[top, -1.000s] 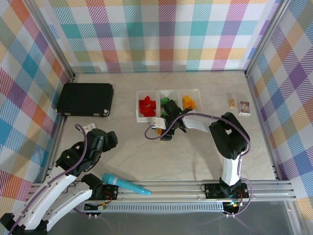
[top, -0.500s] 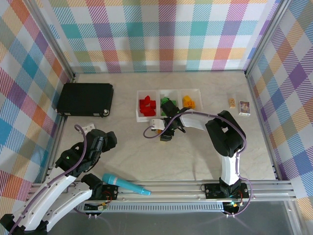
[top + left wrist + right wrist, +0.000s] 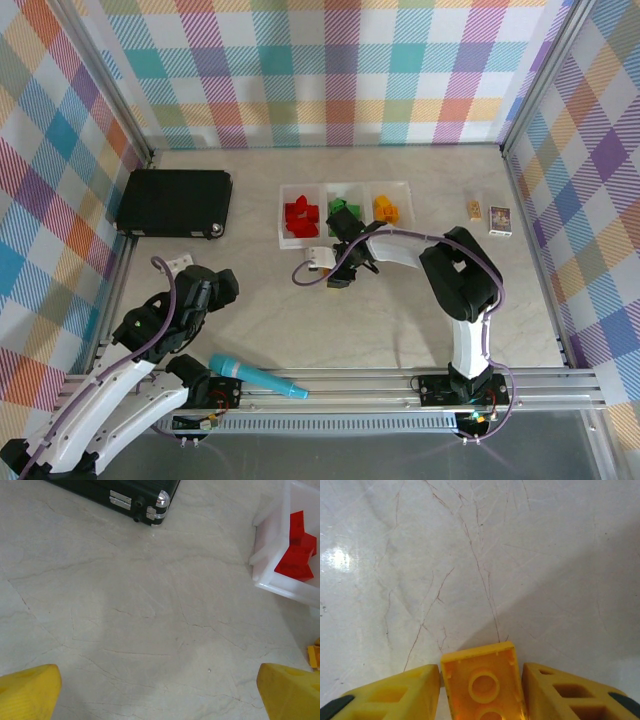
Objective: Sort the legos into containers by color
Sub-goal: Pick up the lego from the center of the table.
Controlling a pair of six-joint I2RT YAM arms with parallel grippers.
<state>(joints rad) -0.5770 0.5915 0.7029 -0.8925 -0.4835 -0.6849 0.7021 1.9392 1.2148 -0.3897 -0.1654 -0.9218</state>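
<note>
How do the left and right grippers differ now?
The left gripper holds its yellow fingers wide apart over bare marble-patterned table; the right gripper has its fingers closely flanking a yellow-orange studded plastic brick. The left sits back near its base; the right reaches forward beside the white plastic bins. Both point down at the table.

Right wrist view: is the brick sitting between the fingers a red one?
No, the brick between the fingers is yellow-orange, with its hollow underside facing the camera.
</note>
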